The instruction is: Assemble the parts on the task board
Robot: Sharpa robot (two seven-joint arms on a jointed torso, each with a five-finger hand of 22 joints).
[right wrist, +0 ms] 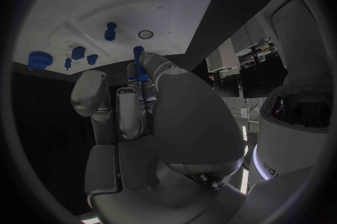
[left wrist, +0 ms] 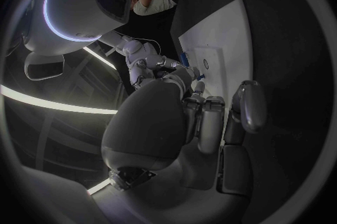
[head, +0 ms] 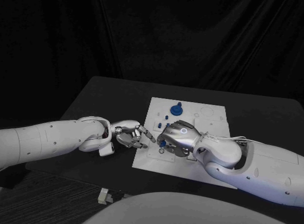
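Two hands meet over the near half of the task board (head: 212, 112), and you are, by my reading, mid-insertion of one part. Your right hand (head: 179, 137) sits above the board's near middle, fingers curled down; the right wrist view shows a small blue peg (right wrist: 138, 55) pinched at its fingertips (right wrist: 144, 75), held above the white surface near a round socket (right wrist: 145, 35). Your left hand (head: 133, 135) is at the board's left edge, fingers partly spread and pointing toward the right hand; you cannot tell from these pictures whether it presses the board, rests beside it or does neither, and nothing shows in its grasp.

Next, you likely need to bring the peg upright over its socket and lower it straight.

From the head view you get the far parts: a large blue knob (head: 177, 110) standing on the board's far half and smaller blue pieces (head: 156, 126) just beyond the hands. That view shows the pinched peg at the right hand's fingertips; the right wrist view shows it too.
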